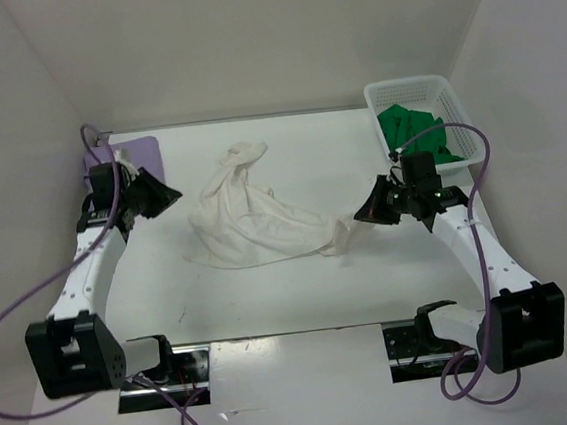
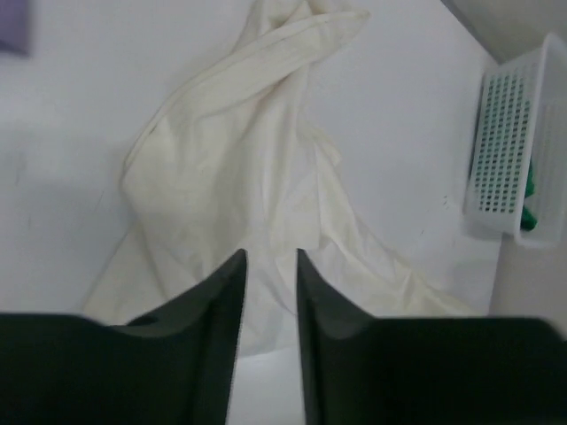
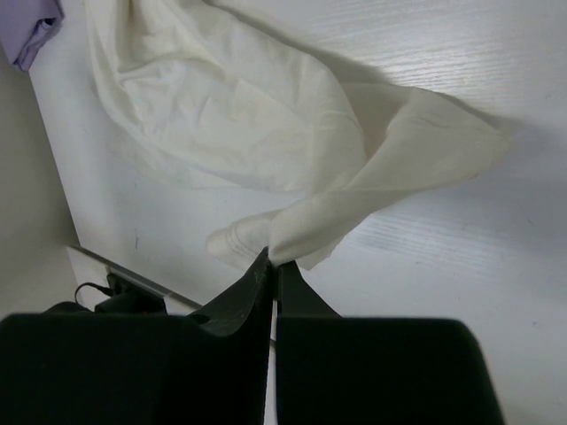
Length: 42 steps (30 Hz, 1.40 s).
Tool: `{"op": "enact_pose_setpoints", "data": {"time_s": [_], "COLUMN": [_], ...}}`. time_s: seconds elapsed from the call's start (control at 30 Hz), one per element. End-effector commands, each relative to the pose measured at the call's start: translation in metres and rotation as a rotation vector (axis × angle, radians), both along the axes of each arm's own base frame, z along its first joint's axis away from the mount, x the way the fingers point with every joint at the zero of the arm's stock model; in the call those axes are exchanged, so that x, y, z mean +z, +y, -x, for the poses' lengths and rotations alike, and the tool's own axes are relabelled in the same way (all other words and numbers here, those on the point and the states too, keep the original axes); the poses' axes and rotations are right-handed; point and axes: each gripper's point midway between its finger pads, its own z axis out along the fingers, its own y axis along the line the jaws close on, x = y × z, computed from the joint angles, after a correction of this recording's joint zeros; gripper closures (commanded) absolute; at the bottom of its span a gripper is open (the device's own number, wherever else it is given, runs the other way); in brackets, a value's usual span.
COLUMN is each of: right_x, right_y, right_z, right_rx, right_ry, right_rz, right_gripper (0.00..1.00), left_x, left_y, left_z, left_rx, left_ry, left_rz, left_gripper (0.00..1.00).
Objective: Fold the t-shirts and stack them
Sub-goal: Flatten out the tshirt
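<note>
The cream white t-shirt lies crumpled in the middle of the table; it fills the left wrist view and the right wrist view. My right gripper is shut on an edge of the cream shirt at its right end and holds that end slightly lifted. My left gripper is open and empty, left of the shirt. The lavender purple t-shirt lies folded at the far left, behind the left arm. The bright green t-shirt sits in the basket.
A white plastic mesh basket stands at the back right, also in the left wrist view. White walls enclose the table on three sides. A corner of the purple shirt shows in the right wrist view.
</note>
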Motion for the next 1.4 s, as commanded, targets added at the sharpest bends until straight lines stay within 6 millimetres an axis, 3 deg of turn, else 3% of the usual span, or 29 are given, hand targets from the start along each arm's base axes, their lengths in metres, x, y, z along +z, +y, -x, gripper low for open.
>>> {"op": "enact_pose_setpoints", "data": {"time_s": [0.0, 0.03, 0.1, 0.13, 0.27, 0.3, 0.67, 0.83, 1.13, 1.27, 1.3, 1.37], "right_x": [0.018, 0.015, 0.016, 0.014, 0.012, 0.011, 0.007, 0.006, 0.004, 0.01, 0.011, 0.015], "right_y": [-0.002, -0.001, 0.0, 0.001, 0.005, 0.005, 0.009, 0.009, 0.013, 0.02, 0.02, 0.018], "right_z": [-0.022, -0.023, -0.024, -0.025, -0.026, -0.026, -0.028, -0.034, -0.036, -0.043, -0.046, -0.05], "right_rx": [-0.008, -0.008, 0.004, 0.018, 0.034, 0.041, 0.073, 0.079, 0.098, 0.109, 0.109, 0.099], "right_ry": [-0.09, -0.08, -0.082, -0.082, -0.07, -0.075, -0.072, -0.067, -0.056, -0.063, -0.064, -0.077], "right_rz": [-0.008, -0.007, -0.008, -0.01, -0.027, -0.021, -0.03, -0.025, -0.046, -0.085, -0.085, -0.074], "right_gripper": [1.0, 1.0, 1.0, 1.0, 1.0, 1.0, 1.0, 1.0, 1.0, 1.0, 1.0, 1.0], "left_x": [-0.042, -0.058, -0.072, -0.097, -0.113, -0.118, -0.154, -0.153, -0.175, -0.173, -0.172, -0.17], "left_y": [0.014, 0.011, 0.012, 0.011, 0.024, 0.025, 0.03, 0.037, 0.041, 0.041, 0.04, 0.04], "left_z": [0.049, 0.069, 0.088, 0.106, 0.121, 0.123, 0.113, 0.101, 0.09, 0.081, 0.079, 0.08], "left_rx": [0.104, 0.119, 0.193, 0.248, 0.362, 0.37, 0.461, 0.487, 0.48, 0.477, 0.464, 0.457], "left_ry": [0.136, 0.181, 0.225, 0.306, 0.326, 0.33, 0.341, 0.316, 0.367, 0.351, 0.357, 0.37], "left_rz": [0.0, 0.02, 0.081, 0.11, 0.141, 0.135, 0.195, 0.185, 0.151, 0.142, 0.142, 0.133], "left_gripper": [0.71, 0.77, 0.77, 0.72, 0.53, 0.53, 0.49, 0.53, 0.61, 0.72, 0.83, 0.92]}}
